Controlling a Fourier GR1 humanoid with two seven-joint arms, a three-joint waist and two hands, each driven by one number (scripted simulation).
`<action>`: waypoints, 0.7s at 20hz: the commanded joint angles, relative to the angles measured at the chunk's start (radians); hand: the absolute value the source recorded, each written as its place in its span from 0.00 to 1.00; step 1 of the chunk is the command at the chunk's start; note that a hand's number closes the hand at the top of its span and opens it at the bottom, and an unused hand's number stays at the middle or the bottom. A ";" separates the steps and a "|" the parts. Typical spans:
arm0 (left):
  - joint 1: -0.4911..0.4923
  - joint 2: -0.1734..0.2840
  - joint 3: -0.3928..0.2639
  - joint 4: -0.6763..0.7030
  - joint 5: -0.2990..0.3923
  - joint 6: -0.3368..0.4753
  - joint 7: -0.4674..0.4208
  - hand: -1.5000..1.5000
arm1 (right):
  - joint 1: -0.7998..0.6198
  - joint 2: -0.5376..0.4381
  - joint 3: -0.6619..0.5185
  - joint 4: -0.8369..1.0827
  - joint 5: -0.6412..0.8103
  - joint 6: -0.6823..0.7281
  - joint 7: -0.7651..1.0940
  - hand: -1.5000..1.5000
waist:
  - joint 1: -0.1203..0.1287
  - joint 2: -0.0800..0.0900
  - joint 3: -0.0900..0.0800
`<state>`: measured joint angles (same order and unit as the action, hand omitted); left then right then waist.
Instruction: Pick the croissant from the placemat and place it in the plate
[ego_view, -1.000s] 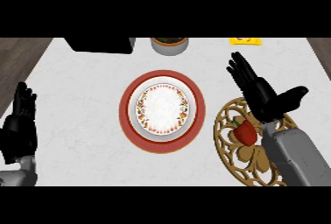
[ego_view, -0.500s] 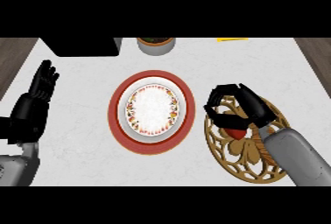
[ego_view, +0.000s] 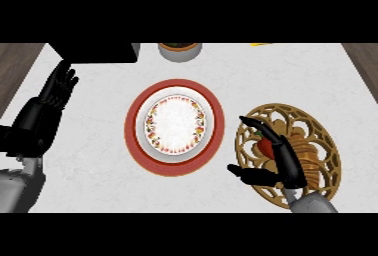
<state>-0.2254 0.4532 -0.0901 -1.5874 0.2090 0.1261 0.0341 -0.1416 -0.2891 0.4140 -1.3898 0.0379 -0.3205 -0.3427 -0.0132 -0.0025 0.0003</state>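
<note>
Left hand (ego_view: 46, 107) resting at the table's (ego_view: 295, 75) left edge with fingers straight, red-rimmed plate (ego_view: 176, 125) in the middle, right hand (ego_view: 284, 160) over the gold placemat (ego_view: 295, 117), fingers spread, croissant (ego_view: 311, 162) on the placemat just beside them.

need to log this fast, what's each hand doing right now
Left hand: open, fingers straight, resting at the view's left, holding nothing.
Right hand: open over the round gold openwork placemat, holding nothing.

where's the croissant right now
In the head view the croissant lies on the gold openwork placemat at the right, just right of the right hand and beside a small red item; the plate sits left.
</note>
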 joint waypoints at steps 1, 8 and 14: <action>-0.064 -0.015 0.024 0.038 0.005 -0.023 0.029 0.50 | 0.082 -0.015 -0.048 -0.086 0.025 -0.054 -0.089 0.00 | 0.001 0.001 0.000; -0.039 0.005 0.029 -0.017 0.002 -0.032 0.075 0.50 | 0.058 -0.321 -0.090 -0.339 0.159 0.042 0.355 0.00 | -0.006 -0.007 -0.004; -0.019 0.005 0.045 -0.008 0.003 -0.045 0.025 0.50 | 0.004 -0.520 -0.046 -0.394 0.239 0.267 0.731 0.00 | 0.010 -0.005 -0.008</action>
<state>-0.2457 0.4530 -0.0577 -1.5930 0.2063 0.0910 0.0695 -0.1038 -0.7025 0.3438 -1.7261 0.2361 -0.1737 0.1671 -0.0131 -0.0075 -0.0061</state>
